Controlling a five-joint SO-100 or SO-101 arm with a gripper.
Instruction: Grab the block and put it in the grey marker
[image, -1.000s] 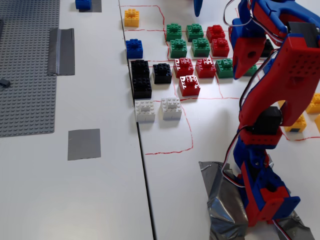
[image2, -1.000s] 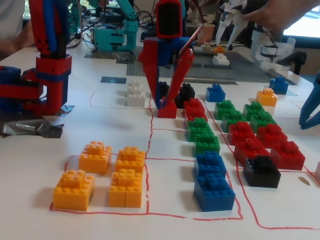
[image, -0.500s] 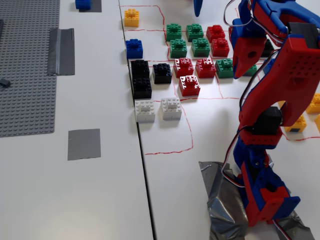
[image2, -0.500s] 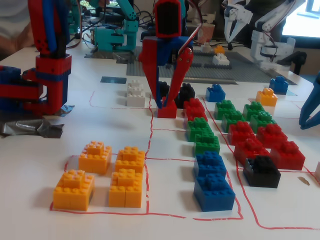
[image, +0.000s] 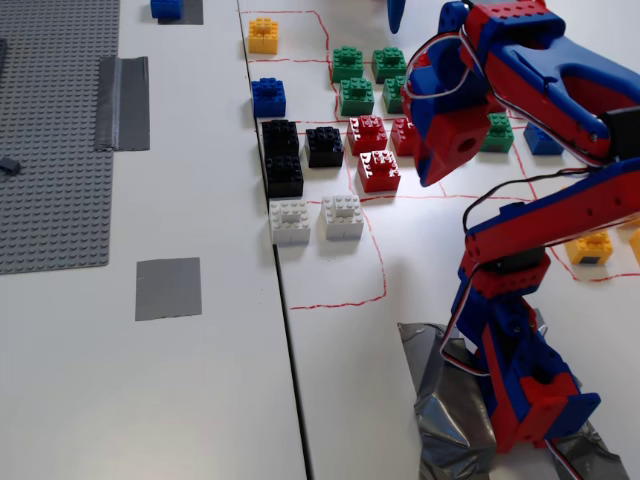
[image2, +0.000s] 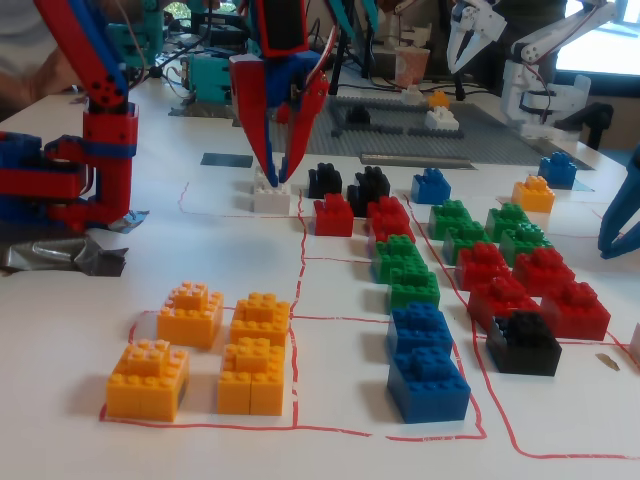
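Note:
Two alike white blocks lie side by side in a red-outlined field: one block (image: 342, 216) and its twin (image: 290, 221). In a fixed view from table height they stack up as one white block (image2: 271, 199) behind the other. The grey marker (image: 168, 288) is a flat tape square to their left, also seen as a dark patch (image2: 225, 159). My red and blue gripper (image2: 277, 180) points down with its tips still short of the white blocks, open by a narrow gap and holding nothing. From above, the gripper (image: 428, 180) appears to the right of the blocks.
Black bricks (image: 282, 155), a red brick (image: 378, 170) and green bricks (image: 356, 96) crowd the area beyond the white ones. A grey baseplate (image: 50, 150) and a tape strip (image: 122, 100) lie far left. Orange bricks (image2: 200, 350) and blue bricks (image2: 425, 360) sit in front. Crumpled tape (image: 440, 390) holds the arm's base.
The gripper has left the green and red bricks it stood beside and swung across toward the white blocks. The arm's upper link has dropped to a flatter pose. No brick has moved.

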